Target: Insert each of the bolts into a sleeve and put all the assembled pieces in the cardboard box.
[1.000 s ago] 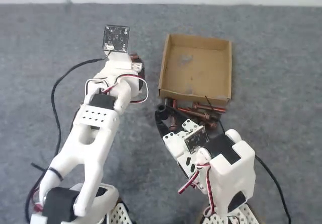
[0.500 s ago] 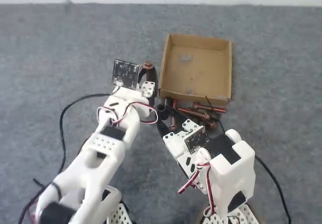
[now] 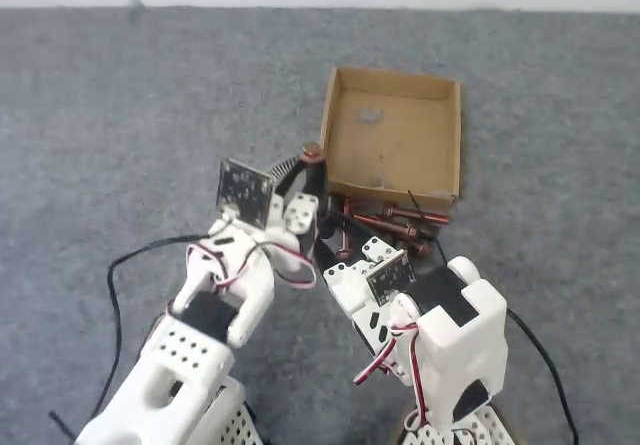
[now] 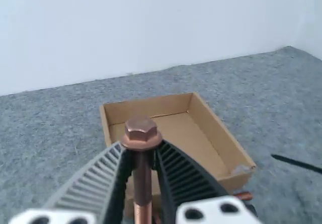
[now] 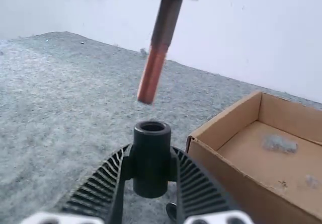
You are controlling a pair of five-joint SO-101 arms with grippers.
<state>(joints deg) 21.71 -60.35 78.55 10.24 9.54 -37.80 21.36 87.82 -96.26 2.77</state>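
Note:
My left gripper point(image 4: 142, 153) is shut on a copper bolt point(image 4: 142, 133), held upright with its hex head on top. In the high view that bolt point(image 3: 312, 153) hangs by the near left corner of the cardboard box point(image 3: 390, 135). My right gripper point(image 5: 151, 158) is shut on a black sleeve point(image 5: 152, 139), which stands upright with its bore facing up. The bolt's shank point(image 5: 157, 53) hangs tilted just above the sleeve's mouth, apart from it. Several loose bolts point(image 3: 395, 220) lie on the carpet along the box's near wall.
The box point(image 5: 261, 148) is open-topped and holds only small specks. Grey carpet point(image 3: 120, 115) stretches wide to the left and behind. The two arms crowd together in front of the box, with cables point(image 3: 130, 255) trailing to the left.
My left arm swung from the left of the box towards the right gripper, bringing the bolt over the sleeve. The right arm kept still.

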